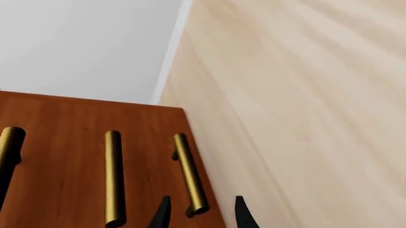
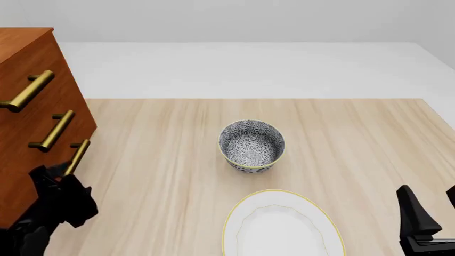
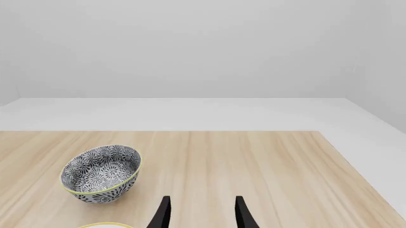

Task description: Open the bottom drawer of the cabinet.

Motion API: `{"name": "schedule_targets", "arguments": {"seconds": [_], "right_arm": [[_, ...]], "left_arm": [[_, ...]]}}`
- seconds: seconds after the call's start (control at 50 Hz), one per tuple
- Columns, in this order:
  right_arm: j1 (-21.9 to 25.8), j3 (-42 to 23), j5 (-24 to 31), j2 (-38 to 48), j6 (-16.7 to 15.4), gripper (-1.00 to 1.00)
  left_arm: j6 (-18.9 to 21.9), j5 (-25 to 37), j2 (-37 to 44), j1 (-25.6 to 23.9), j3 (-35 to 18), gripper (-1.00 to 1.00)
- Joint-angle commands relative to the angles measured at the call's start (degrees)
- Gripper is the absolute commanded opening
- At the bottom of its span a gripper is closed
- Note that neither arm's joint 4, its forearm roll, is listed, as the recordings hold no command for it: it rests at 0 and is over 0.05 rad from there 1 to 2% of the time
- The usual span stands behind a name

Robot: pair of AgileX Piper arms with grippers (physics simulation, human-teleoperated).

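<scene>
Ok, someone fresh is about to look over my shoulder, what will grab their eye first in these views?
Probably the big reddish-brown cabinet at the table's left edge, three brass handles down its front, with the left gripper open just short of the bottom drawer handle. Next the patterned bowl mid-table, the white plate nearer the arms, and the right gripper hanging open over bare wood.

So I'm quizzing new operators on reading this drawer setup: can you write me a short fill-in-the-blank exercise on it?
1. The cabinet has ___ brass handles.
2. The left gripper has its fingertips on either side of the ___ drawer's handle.
3. The patterned bowl holds ___.
4. The plate is white with a ___ rim.

Missing words: three; bottom; nothing; yellow
</scene>
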Motion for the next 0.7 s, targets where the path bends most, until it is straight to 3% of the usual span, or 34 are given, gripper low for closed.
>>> {"name": "schedule_targets", "arguments": {"seconds": [0.02, 0.7], "right_arm": [[0.0, 0.0, 0.0, -0.02, 0.0, 1.0], [-0.01, 0.0, 0.0, -0.02, 0.01, 1.0]], "left_arm": [[-0.47, -2.57, 3.97, 0.54, -0.29, 1.0], [-2.65, 2.81, 5.04, 2.52, -5.13, 1.0]]}}
